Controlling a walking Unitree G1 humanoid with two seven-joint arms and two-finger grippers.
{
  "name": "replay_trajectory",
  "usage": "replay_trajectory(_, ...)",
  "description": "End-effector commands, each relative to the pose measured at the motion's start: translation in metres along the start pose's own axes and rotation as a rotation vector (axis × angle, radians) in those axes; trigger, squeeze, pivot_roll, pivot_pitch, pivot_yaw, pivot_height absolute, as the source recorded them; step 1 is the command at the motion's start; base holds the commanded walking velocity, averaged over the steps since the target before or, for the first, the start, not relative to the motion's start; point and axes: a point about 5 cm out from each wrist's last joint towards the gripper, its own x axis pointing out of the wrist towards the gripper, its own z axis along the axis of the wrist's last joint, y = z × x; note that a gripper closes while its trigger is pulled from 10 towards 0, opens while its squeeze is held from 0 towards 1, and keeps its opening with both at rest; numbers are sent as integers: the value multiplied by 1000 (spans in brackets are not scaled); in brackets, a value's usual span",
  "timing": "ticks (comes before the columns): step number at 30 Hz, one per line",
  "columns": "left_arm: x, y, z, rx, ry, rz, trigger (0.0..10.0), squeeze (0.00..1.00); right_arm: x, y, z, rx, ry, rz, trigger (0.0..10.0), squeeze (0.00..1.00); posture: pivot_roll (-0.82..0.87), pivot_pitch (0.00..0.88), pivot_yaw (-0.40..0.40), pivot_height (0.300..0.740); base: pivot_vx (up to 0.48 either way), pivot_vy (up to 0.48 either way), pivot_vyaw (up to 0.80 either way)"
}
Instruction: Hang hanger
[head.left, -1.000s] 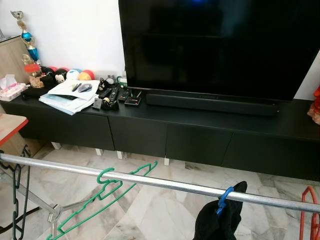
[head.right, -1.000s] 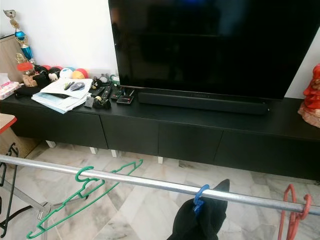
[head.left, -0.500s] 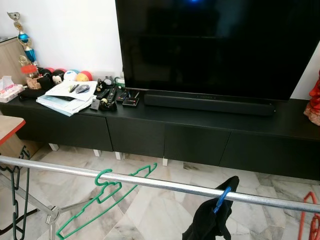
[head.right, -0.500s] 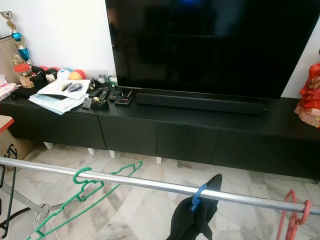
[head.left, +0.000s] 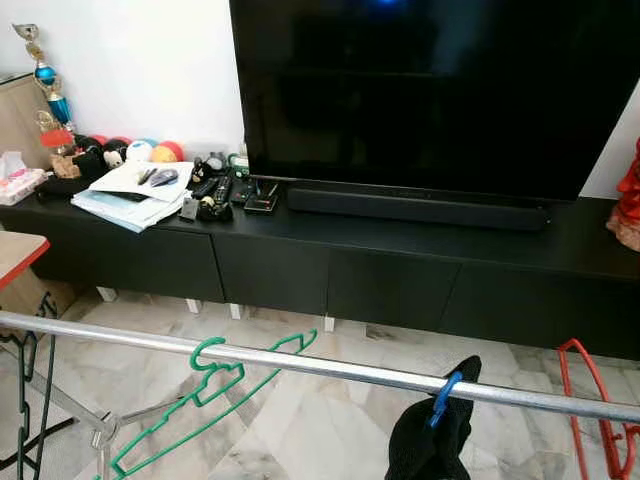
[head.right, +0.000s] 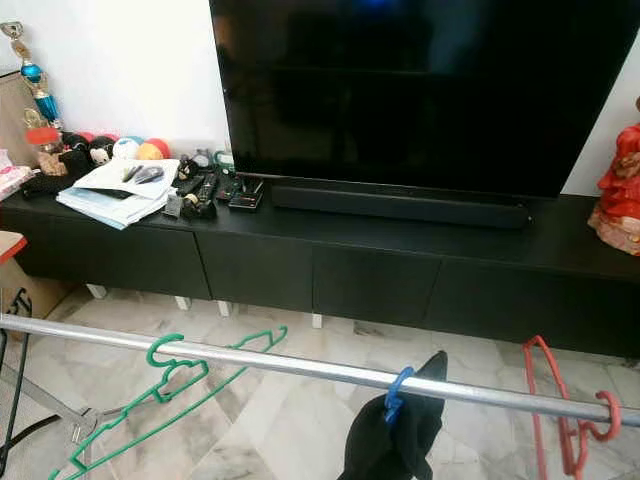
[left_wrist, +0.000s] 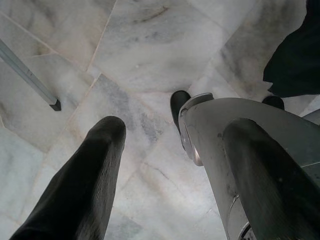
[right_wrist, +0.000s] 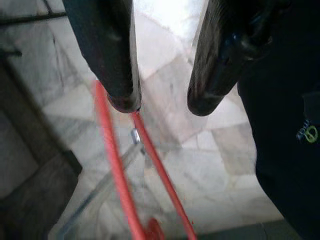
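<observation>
Home living room: television (head.left: 430, 90) on low cabinet (head.left: 300, 260).

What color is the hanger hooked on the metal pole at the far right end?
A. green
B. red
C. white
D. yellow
B. The red hanger has its hook over the metal pole at the far right end, past the black cloth on a blue hanger; the green hanger hangs further to the left.

Even daylight, head views sharp, r wrist blurry
</observation>
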Motion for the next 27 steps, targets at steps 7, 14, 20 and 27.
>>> replay_trajectory(7,0,-6,-4,-3,18,-28,10000,0,-5,21,6,-143,-117,211,10000,0,-62,6,-12,740,0,0,0)
replay_trajectory(14,0,-6,-3,-7,16,-30,10000,0,38,38,-20,-209,83,269,10000,0,-69,2,-9,740,0,0,0)
replay_trajectory(20,0,-7,-3,-6,13,-34,10000,0,89,74,-30,-197,153,332,10000,0,-50,5,8,740,0,0,0)
replay_trajectory(27,0,-3,-3,9,16,-20,10000,0,106,94,-52,-180,226,339,10000,0,-38,11,34,740,0,0,0)
